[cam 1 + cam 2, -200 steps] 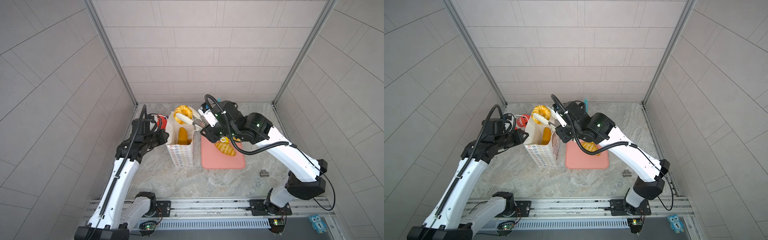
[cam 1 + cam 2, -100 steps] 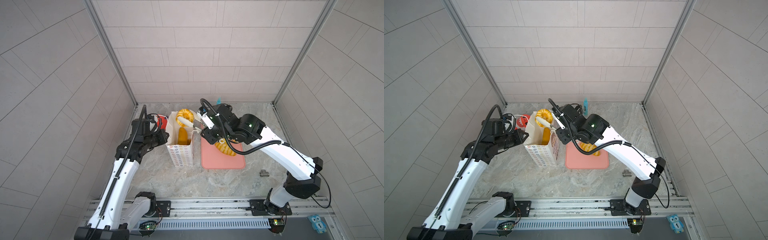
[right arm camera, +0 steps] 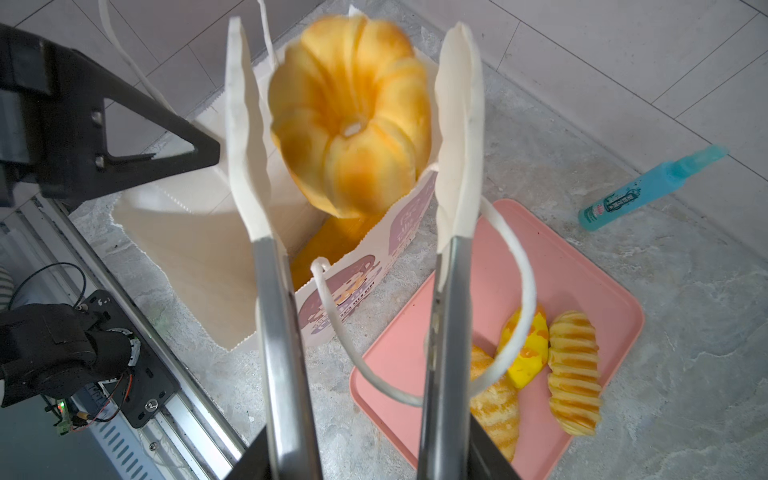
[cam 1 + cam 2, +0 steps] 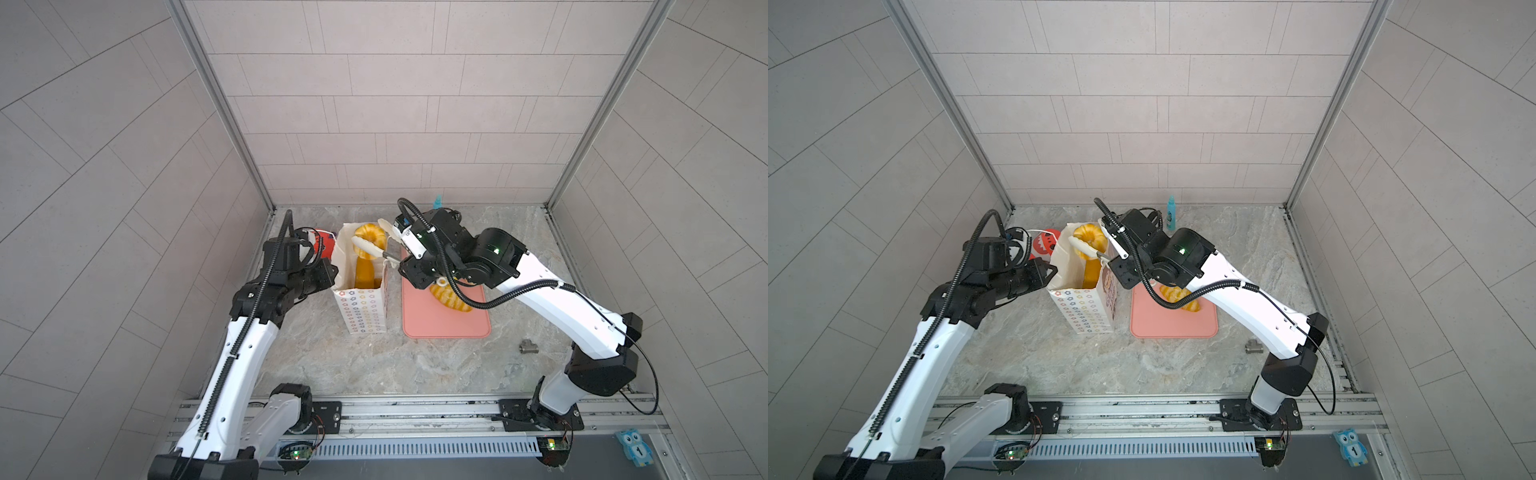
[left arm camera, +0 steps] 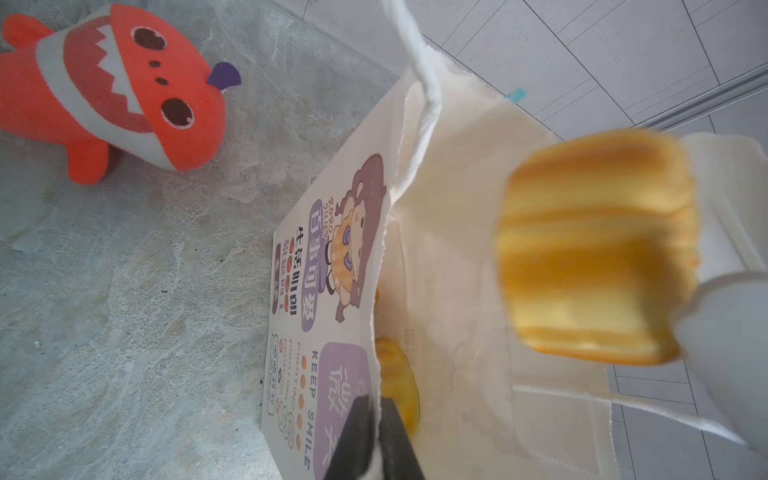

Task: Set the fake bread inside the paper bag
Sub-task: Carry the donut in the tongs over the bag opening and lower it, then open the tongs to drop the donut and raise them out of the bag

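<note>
We note: left arm [image 4: 249,345] rises from 7 o'clock, elbow high. Left end effector [image 5: 375,405] pinched together on paper bag [image 4: 361,307] rim, bag's 9 o'clock side. Right arm [image 4: 552,299] comes from 4 o'clock, forearm aimed at 10 o'clock. Right end effector [image 3: 348,27] over bag mouth, prongs apart. Fluted ring [image 3: 349,120] between prongs, blurred, thin gap each side, hole facing wrist. Long loaf [image 4: 365,272] stands on end inside bag. Bag upright on worktop [image 4: 415,365]. Pink tray [image 4: 444,324] at its 3 o'clock carries three breads [image 3: 575,365].
</note>
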`<state>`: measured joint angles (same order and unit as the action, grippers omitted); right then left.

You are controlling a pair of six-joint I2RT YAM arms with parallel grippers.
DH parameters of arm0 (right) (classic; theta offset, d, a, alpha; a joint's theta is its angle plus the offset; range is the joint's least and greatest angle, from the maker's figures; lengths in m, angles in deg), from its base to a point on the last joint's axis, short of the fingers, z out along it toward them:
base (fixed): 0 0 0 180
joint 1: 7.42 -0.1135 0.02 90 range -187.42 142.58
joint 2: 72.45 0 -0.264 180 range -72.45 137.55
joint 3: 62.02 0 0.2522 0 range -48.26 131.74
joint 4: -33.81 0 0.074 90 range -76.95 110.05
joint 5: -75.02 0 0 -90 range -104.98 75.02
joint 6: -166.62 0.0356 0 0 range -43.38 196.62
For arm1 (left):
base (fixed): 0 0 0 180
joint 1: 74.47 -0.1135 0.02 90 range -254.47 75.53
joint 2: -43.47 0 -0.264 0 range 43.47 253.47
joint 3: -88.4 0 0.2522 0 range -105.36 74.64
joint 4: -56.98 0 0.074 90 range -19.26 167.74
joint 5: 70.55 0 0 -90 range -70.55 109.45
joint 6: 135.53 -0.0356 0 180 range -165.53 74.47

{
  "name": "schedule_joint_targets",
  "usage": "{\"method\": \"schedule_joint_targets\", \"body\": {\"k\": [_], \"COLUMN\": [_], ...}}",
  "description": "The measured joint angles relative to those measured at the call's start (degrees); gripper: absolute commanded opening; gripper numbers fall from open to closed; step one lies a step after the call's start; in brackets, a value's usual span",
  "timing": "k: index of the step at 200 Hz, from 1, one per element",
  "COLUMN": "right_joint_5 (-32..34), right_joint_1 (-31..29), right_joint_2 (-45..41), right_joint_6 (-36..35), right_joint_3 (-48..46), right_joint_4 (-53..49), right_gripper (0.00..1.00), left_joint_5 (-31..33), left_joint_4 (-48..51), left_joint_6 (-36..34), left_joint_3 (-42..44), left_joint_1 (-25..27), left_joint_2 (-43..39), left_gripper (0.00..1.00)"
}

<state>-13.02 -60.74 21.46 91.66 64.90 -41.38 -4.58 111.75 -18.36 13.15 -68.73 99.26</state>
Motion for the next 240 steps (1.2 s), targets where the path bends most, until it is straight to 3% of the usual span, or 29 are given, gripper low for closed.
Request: {"method": "schedule_joint_targets", "body": {"k": [240], "right_joint_5": [3.39], "right_joint_1": [-0.02], "right_joint_2": [-2.43], "right_joint_6": [-0.96], "right_joint_3": [3.87], "right_joint_4": [0.76], "right_gripper": [0.54], "left_joint_5": [0.0], "left_joint_4": [0.0], "left_joint_6": [0.0], "left_joint_3": [0.0], "left_joint_1": [0.0], "left_joint_2": [-0.13], "left_gripper": [0.12]}}
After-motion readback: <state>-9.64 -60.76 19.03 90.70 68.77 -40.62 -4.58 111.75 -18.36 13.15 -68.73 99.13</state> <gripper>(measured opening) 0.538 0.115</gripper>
